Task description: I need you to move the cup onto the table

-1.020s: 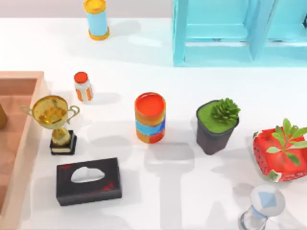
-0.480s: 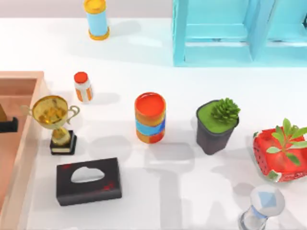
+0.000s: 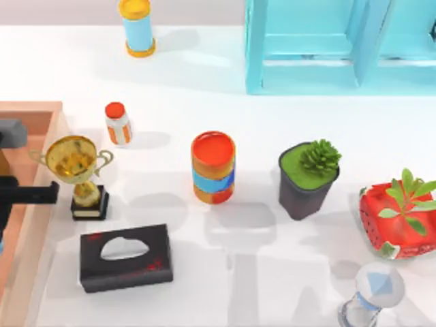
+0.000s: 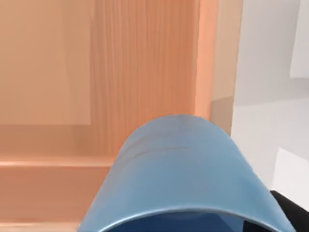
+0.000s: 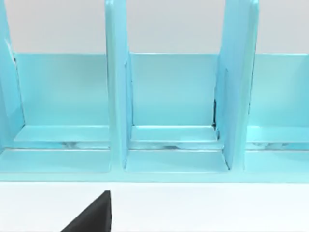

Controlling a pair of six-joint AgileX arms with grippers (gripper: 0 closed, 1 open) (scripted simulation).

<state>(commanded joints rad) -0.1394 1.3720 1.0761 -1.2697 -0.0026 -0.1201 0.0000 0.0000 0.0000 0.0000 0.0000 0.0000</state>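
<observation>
Cup (image 4: 186, 179), light blue and round-bodied, is sitting right up against the left wrist camera, its curved wall hanging above the wooden tray (image 4: 96, 96) and the tray's raised rim. A black finger tip (image 4: 292, 208) is showing just beside the cup's wall; whether the left gripper is clamping the cup or standing wide cannot be told. From above, the left arm (image 3: 24, 193) is reaching in over the tray (image 3: 37, 225) at the table's left edge, a dark bar pointing toward the gold trophy (image 3: 76, 170) just beside it. Further out on the white table (image 3: 204, 88) are standing a black tissue box (image 3: 126, 257), a small white bottle with an orange cap (image 3: 118, 122), and an orange-red can with a blue band (image 3: 213, 167); no writing can be read on any of them. Well apart, the right gripper is facing a light-blue shelf unit (image 5: 169, 106), one dark finger (image 5: 94, 215) showing, its spread unclear.
</observation>
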